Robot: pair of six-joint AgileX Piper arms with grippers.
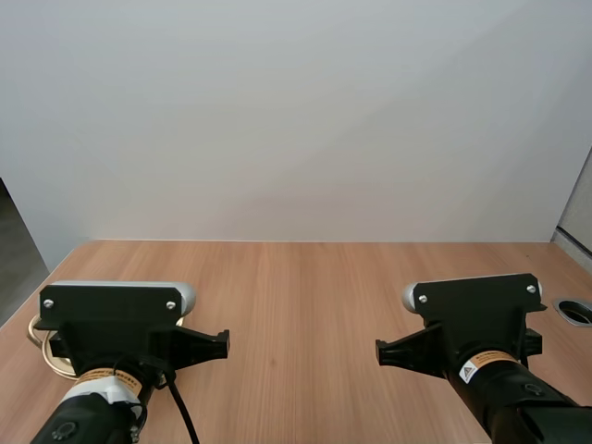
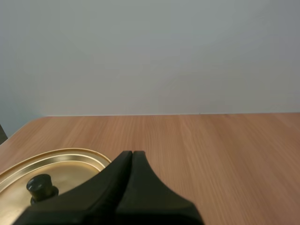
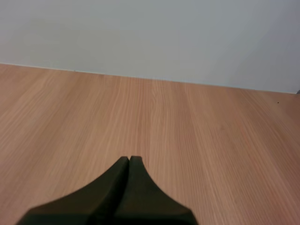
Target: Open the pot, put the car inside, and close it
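A gold pot lid [image 2: 70,161] with a black knob [image 2: 41,187] lies just beside and below my left gripper [image 2: 131,154], whose fingers lie together as one dark wedge holding nothing. In the high view a pale gold rim of the pot [image 1: 39,335] peeks out from under my left arm [image 1: 111,328] at the table's near left. My right gripper [image 3: 129,160] is shut on nothing and points over bare wood. My right arm [image 1: 476,324] stands at the near right.
The wooden table [image 1: 296,305] stretches forward to a plain white wall. A round grey cable hole [image 1: 575,312] sits in the table at the far right edge, close to my right arm.
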